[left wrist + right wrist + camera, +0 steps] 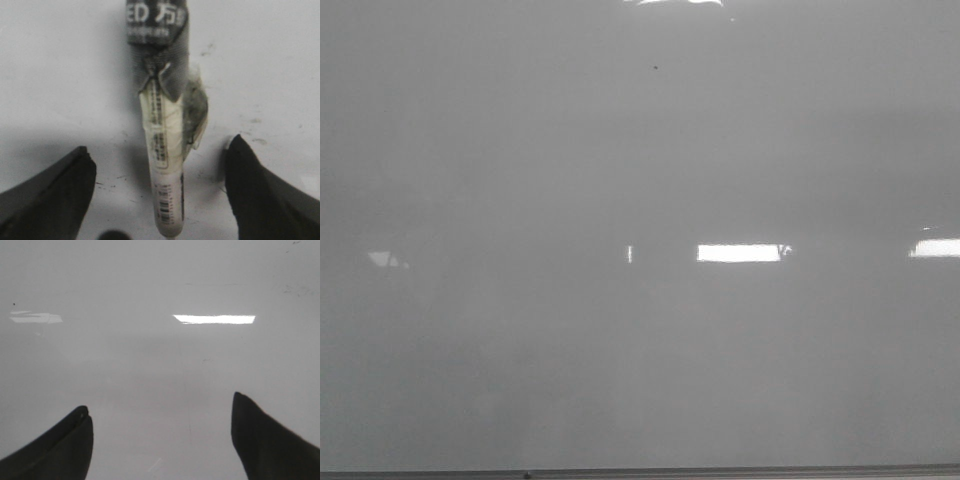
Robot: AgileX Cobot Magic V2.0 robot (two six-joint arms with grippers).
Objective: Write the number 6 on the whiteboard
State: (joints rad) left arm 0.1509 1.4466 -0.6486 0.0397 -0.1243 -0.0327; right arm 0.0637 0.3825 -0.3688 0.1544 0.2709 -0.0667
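Observation:
The whiteboard (640,330) fills the front view, glossy pale grey with bright light reflections. No number 6 shows on it in any view; only a tiny black speck (655,68) sits near the far edge. Neither gripper shows in the front view. In the left wrist view, my left gripper (160,145) is open, its two dark fingers wide apart. A white marker (165,185), wrapped in tape and black mesh, lies between them, touching neither. My right gripper (160,401) is open and empty over bare whiteboard (160,360).
The board's thin grey frame edge (720,472) runs along the near side. Faint smudges and old marks (255,122) dot the board around the marker.

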